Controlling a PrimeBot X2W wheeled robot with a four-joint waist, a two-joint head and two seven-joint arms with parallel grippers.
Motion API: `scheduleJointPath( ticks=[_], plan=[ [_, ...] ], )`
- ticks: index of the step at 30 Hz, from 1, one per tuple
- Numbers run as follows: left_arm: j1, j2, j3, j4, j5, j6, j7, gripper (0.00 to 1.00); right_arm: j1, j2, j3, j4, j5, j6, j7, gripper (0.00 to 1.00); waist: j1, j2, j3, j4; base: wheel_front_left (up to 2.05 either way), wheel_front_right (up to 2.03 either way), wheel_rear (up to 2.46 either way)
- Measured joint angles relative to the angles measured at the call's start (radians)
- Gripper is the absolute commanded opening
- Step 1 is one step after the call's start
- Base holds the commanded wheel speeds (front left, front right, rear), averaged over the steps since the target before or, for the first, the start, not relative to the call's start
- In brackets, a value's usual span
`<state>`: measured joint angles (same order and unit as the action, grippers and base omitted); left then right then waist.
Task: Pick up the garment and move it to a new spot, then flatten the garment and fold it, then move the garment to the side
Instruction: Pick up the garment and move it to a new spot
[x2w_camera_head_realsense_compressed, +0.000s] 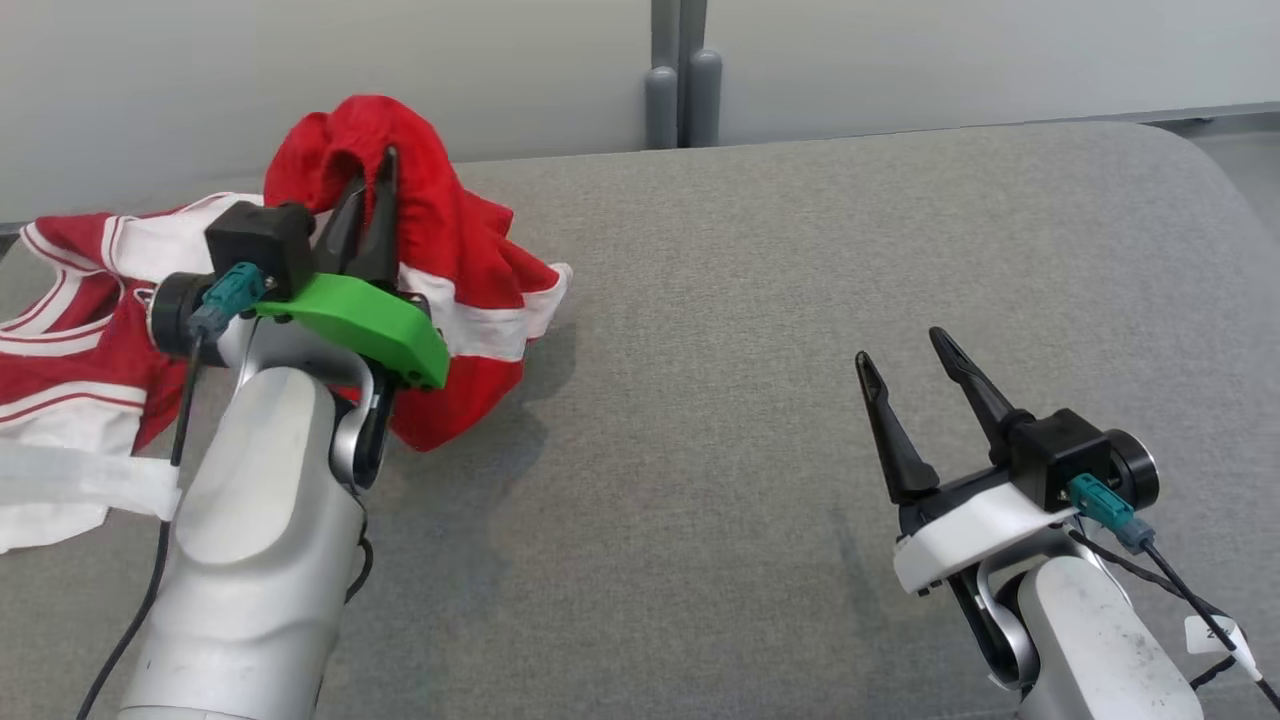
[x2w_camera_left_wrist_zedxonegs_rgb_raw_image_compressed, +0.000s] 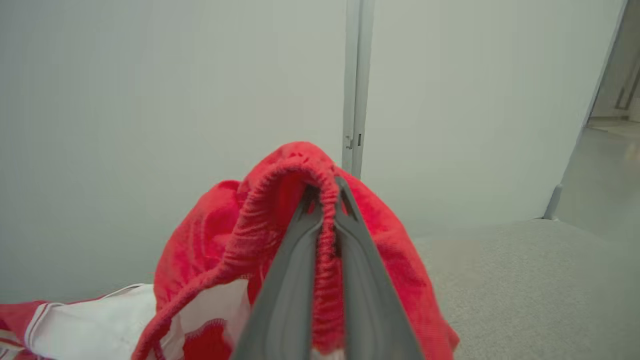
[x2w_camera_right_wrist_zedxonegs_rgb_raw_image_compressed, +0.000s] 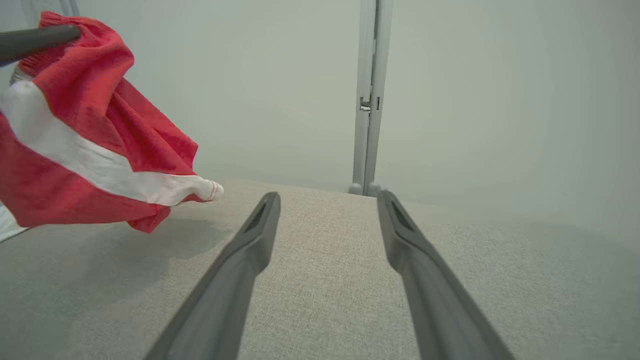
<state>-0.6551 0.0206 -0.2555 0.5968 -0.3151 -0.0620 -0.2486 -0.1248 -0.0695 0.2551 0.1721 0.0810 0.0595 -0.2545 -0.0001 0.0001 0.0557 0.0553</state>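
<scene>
The garment (x2w_camera_head_realsense_compressed: 450, 240) is red with white bands, bunched at the left of the grey surface (x2w_camera_head_realsense_compressed: 800, 300). My left gripper (x2w_camera_head_realsense_compressed: 372, 185) is shut on its ribbed red hem and holds that part lifted, the rest hanging above the surface. The left wrist view shows the hem (x2w_camera_left_wrist_zedxonegs_rgb_raw_image_compressed: 327, 240) pinched between my two fingers (x2w_camera_left_wrist_zedxonegs_rgb_raw_image_compressed: 290, 280). The lifted cloth (x2w_camera_right_wrist_zedxonegs_rgb_raw_image_compressed: 90, 130) hangs above the surface at the left of the right wrist view. My right gripper (x2w_camera_head_realsense_compressed: 905, 360) is open at the lower right, apart from the garment, nothing between its fingers (x2w_camera_right_wrist_zedxonegs_rgb_raw_image_compressed: 240, 260).
A pale wall runs along the back with a grey vertical post (x2w_camera_head_realsense_compressed: 680, 70) at its middle. The grey padded surface stretches wide to the right, its rounded corner (x2w_camera_head_realsense_compressed: 1200, 150) at the far right. Black cables (x2w_camera_head_realsense_compressed: 1180, 590) hang by my right wrist.
</scene>
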Motion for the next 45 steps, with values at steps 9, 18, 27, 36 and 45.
scheduleJointPath(
  ticks=[9, 18, 27, 36, 45],
  plan=[
    [0.005, 0.002, -0.182, -0.102, -0.119, 0.000, 0.002, 0.00, 0.009, 0.005, 0.020, 0.000, 0.001, 0.000, 0.000, 1.00, 0.0000, 0.0000, 0.000, -0.114, 0.00, 0.00, 0.00],
    [0.071, 0.002, -0.276, -0.099, -0.276, 0.062, 0.073, 0.00, 0.008, 0.007, 0.027, -0.004, 0.018, 0.001, 0.000, 1.00, 0.0000, 0.0000, 0.027, -0.221, 0.00, 0.00, 0.00],
    [0.114, 0.006, -0.278, 0.054, -0.232, 0.146, 0.095, 0.00, -0.015, 0.008, 0.013, -0.020, 0.019, -0.001, 0.000, 1.00, 0.0000, 0.0000, 0.086, -0.266, 0.00, 0.00, 0.00],
    [0.094, 0.006, -0.259, 0.108, -0.210, 0.156, 0.053, 0.04, -0.016, 0.008, -0.013, -0.019, 0.021, -0.017, 0.000, 1.00, 0.0000, 0.0000, 0.109, -0.256, 0.00, 0.00, 0.00],
    [0.097, 0.006, -0.283, 0.149, -0.235, 0.155, 0.045, 1.00, -0.014, 0.009, -0.014, -0.007, 0.021, -0.017, 0.000, 1.00, 0.0000, 0.0000, 0.080, -0.215, 0.00, 0.00, 0.00]
  ],
)
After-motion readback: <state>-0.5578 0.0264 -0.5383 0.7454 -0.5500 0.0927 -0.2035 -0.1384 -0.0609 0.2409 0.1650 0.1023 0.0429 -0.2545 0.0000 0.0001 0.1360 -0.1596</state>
